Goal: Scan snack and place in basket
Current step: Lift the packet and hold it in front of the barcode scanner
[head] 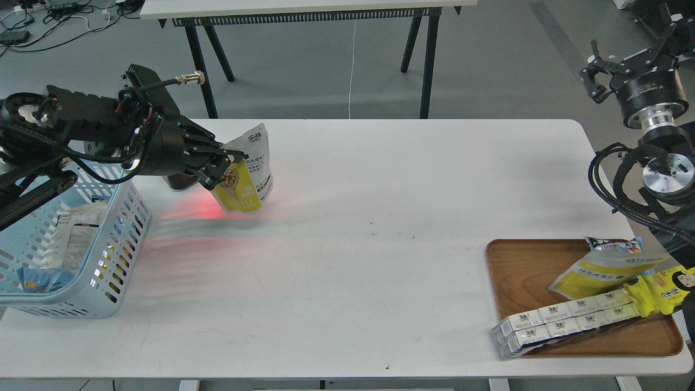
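Note:
My left gripper [223, 167] is shut on the snack [247, 172], a yellow and pale-grey pouch with a round picture of tan balls. It holds the pouch upright above the white table, just right of the basket. The light blue slotted basket [117, 239] stands at the table's left edge and holds a few packets. A red glow lies on the table under the pouch. My right gripper [616, 73] is raised off the table's far right corner; its fingers stand apart and hold nothing.
A brown wooden tray [521, 271] at the front right holds another yellow pouch [602, 274], a long white multipack [564, 320] and other packets. A black-legged table [304, 11] stands behind. My left arm reaches over the basket.

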Motion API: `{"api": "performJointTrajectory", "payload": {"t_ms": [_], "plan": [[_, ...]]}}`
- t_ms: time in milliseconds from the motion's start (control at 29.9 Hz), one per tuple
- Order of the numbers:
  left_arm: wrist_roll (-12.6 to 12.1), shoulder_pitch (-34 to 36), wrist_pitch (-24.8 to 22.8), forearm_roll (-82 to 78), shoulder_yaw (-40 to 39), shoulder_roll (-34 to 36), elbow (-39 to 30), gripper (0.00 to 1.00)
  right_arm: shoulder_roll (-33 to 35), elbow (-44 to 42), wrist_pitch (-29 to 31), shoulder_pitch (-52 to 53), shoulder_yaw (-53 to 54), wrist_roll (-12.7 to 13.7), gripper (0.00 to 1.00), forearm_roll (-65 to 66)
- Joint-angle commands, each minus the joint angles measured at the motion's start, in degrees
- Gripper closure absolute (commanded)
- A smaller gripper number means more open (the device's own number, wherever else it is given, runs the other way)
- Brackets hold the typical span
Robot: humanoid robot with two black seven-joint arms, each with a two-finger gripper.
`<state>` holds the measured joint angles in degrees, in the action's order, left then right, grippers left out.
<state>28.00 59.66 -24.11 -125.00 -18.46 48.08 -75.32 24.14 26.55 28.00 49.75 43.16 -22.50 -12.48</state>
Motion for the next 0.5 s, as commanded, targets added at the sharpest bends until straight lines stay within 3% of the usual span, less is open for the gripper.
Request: {"api": "performJointTrajectory", "payload": {"t_ms": [0, 468], "plan": [[0.0, 0.02, -0.06, 0.0, 0.09, 0.0, 0.0, 1.0, 0.03, -0.01, 0.0, 0.08, 0.0, 0.0, 0.01, 0.0], [0.0, -0.42, -0.06, 0.0, 0.09, -0.44, 0.79, 1.0, 0.03, -0.01, 0.0, 0.26, 0.0, 0.0, 0.01, 0.0]]}}
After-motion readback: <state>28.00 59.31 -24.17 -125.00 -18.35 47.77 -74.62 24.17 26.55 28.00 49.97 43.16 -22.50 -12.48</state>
